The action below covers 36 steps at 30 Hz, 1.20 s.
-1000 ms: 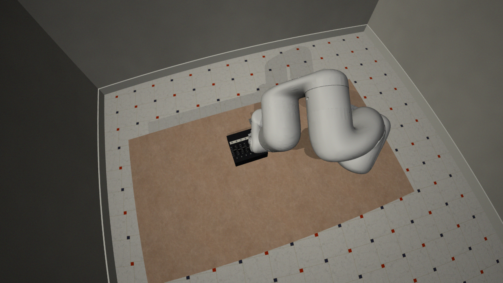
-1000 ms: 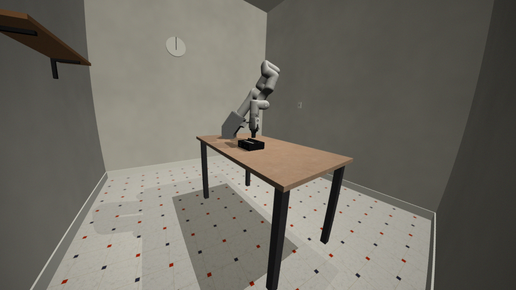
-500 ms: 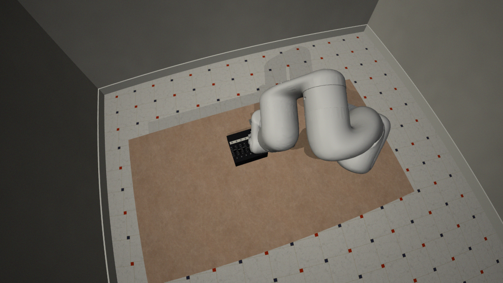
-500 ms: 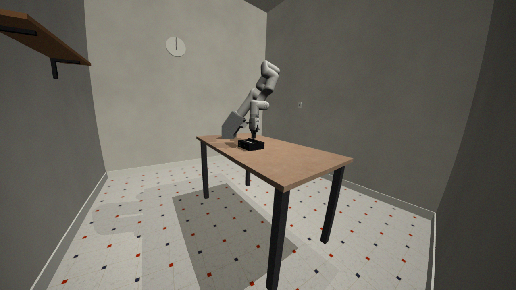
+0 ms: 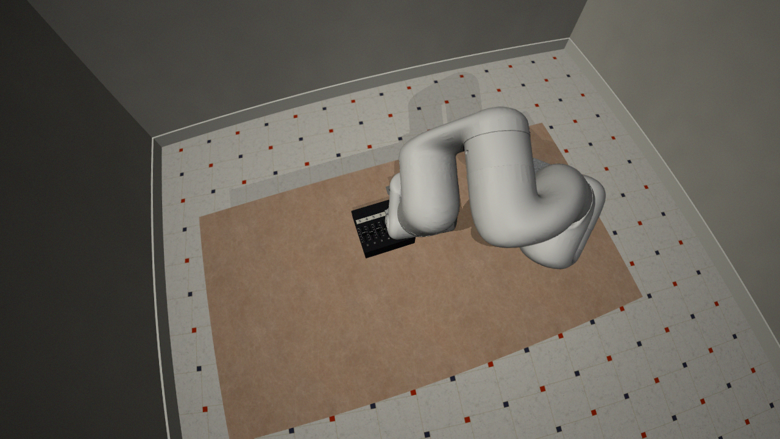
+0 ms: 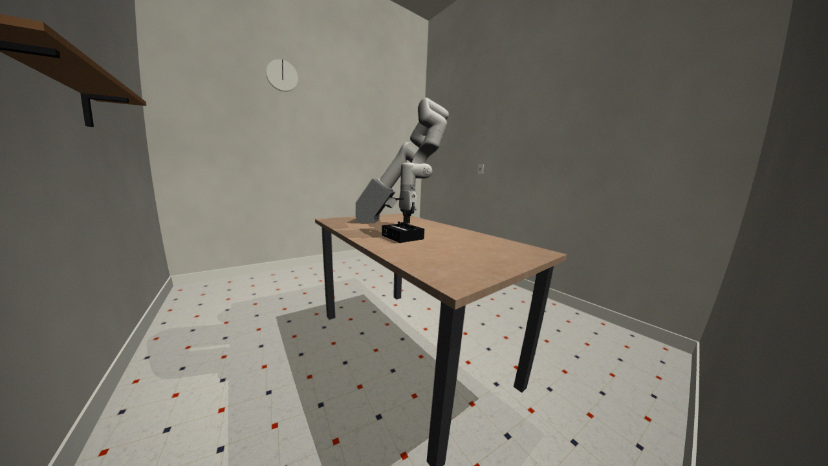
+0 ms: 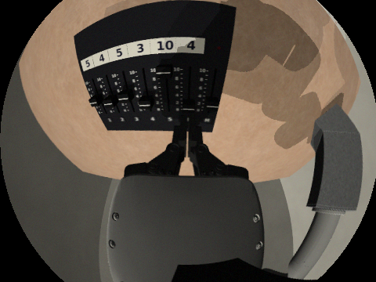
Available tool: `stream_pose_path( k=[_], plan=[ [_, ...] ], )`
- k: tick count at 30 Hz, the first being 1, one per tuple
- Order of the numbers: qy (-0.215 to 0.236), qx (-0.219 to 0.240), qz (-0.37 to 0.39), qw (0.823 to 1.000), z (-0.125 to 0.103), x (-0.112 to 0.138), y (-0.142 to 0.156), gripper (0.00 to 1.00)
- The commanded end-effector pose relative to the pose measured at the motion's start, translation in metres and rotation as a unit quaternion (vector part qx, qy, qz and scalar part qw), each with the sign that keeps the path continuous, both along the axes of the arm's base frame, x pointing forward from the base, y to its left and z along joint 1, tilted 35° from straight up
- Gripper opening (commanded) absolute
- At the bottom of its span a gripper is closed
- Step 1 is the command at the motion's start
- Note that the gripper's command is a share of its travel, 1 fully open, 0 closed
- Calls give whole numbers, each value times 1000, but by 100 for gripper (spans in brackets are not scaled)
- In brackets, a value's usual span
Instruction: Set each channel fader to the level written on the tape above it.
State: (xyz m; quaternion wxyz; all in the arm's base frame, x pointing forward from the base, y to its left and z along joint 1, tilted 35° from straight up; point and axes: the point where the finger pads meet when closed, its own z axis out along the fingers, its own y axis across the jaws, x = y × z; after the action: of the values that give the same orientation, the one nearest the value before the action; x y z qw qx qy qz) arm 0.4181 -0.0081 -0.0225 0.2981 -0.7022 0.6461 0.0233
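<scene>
The grey two-fingered gripper (image 7: 187,128), fingers pressed together on nothing, sits at the near end of the sixth fader (image 7: 188,108) on the black lighting desk (image 7: 157,21) mid-table (tape reads 4); it should nudge gently, sparing the neighbouring rightmost fader.

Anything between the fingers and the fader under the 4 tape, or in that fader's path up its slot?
Nothing visible. The shut gripper hangs just short of the sixth fader's cap, empty. The slot above the cap, toward the 4 label, looks free; neighbouring caps sit in their own slots.
</scene>
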Motion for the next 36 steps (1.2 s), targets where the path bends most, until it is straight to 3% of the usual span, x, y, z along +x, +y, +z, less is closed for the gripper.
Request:
stream_pose_path(
  k=[1,36],
  plan=[
    [-1,-1,-1,1000,0,1,-1,0],
    [-1,-1,-1,1000,-4,2,-10,0]
  ],
)
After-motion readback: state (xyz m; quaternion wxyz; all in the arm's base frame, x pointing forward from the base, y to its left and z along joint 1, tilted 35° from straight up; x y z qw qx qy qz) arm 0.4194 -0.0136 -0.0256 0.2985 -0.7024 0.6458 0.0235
